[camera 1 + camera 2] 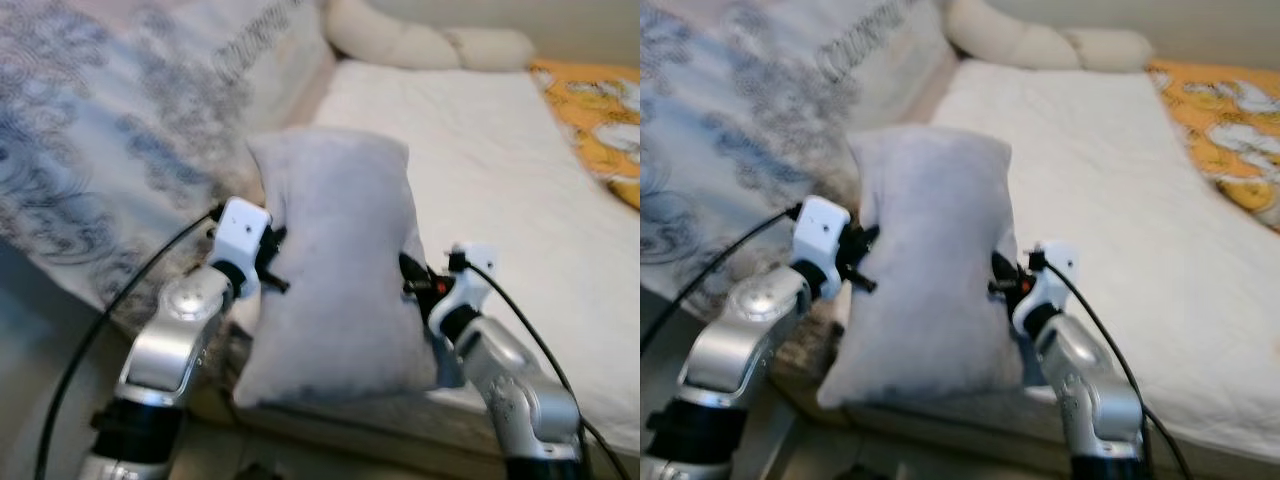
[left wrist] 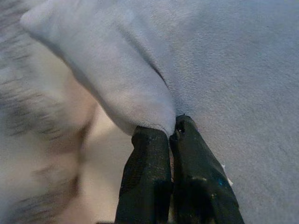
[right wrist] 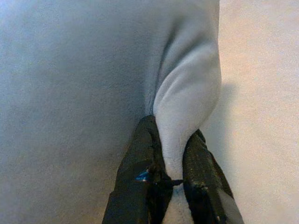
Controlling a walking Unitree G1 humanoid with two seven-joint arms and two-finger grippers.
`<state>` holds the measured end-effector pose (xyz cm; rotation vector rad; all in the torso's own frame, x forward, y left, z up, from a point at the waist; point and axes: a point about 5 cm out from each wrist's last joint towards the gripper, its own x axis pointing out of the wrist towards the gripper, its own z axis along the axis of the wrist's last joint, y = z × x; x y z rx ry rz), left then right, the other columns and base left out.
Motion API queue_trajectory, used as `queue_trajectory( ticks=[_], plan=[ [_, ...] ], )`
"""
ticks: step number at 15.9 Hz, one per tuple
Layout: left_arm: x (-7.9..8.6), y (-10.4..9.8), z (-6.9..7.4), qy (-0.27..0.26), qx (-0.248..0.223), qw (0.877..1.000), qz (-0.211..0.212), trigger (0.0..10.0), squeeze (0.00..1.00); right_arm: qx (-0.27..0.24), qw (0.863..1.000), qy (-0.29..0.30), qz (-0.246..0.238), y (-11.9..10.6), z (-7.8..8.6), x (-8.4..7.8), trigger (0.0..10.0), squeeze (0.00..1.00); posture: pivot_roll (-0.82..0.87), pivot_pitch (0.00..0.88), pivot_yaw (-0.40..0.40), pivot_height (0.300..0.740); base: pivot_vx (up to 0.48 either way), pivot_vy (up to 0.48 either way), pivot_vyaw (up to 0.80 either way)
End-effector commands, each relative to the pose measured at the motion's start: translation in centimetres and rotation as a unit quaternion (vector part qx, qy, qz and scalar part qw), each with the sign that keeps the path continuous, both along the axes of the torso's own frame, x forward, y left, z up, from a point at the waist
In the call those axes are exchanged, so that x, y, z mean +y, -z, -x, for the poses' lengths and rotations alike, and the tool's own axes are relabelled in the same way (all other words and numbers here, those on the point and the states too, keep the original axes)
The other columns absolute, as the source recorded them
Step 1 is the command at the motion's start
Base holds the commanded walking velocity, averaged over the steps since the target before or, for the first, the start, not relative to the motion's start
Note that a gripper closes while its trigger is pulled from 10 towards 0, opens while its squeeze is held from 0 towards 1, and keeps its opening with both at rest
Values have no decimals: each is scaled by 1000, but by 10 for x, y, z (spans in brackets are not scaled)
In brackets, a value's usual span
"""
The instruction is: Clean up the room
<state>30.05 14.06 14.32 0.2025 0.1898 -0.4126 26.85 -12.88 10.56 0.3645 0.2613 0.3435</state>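
Observation:
A pale grey pillow [image 1: 340,270] hangs upright between my two arms, above the near edge of the bed [image 1: 470,140]. My left gripper [image 2: 172,133] is shut on a fold of the pillow's left edge, and it sits at that side in the eye views [image 1: 272,262]. My right gripper [image 3: 174,140] is shut on a pinch of fabric at the pillow's right edge [image 1: 412,280]. Both sets of fingers are visible in the eye views.
A white mattress sheet covers the bed. A patterned blue-grey duvet [image 1: 110,130] lies heaped on the left. Cream pillows [image 1: 430,42] line the far end. An orange patterned blanket [image 1: 600,110] lies at the right edge.

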Motion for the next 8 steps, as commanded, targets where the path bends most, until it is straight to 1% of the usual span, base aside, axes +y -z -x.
queue_trajectory(
  ticks=[1,4,6,7,8],
  plan=[
    [-2,-10,-4,3,-21,1000,-1,10000,0,-20,1000,-14,0,-9,-2,4,10000,0,-93,0,14,740,371,0,0],
    [0,-10,-5,4,-22,1000,-6,10000,0,-12,1000,-25,-4,-8,-2,6,10000,0,-91,0,11,740,370,0,0],
    [0,-10,-5,6,-23,1000,-10,10000,0,-10,1000,-28,-9,-7,-1,7,10000,0,-89,0,11,740,364,0,-800],
    [0,-10,-6,8,-22,1000,-12,10000,0,-13,1000,-27,-9,-8,-1,7,10000,0,-89,0,13,740,360,0,-531],
    [0,-9,-6,16,-20,999,-19,10000,0,-12,999,-32,-2,-7,0,8,10000,0,-89,0,13,740,307,0,0]
  ],
)
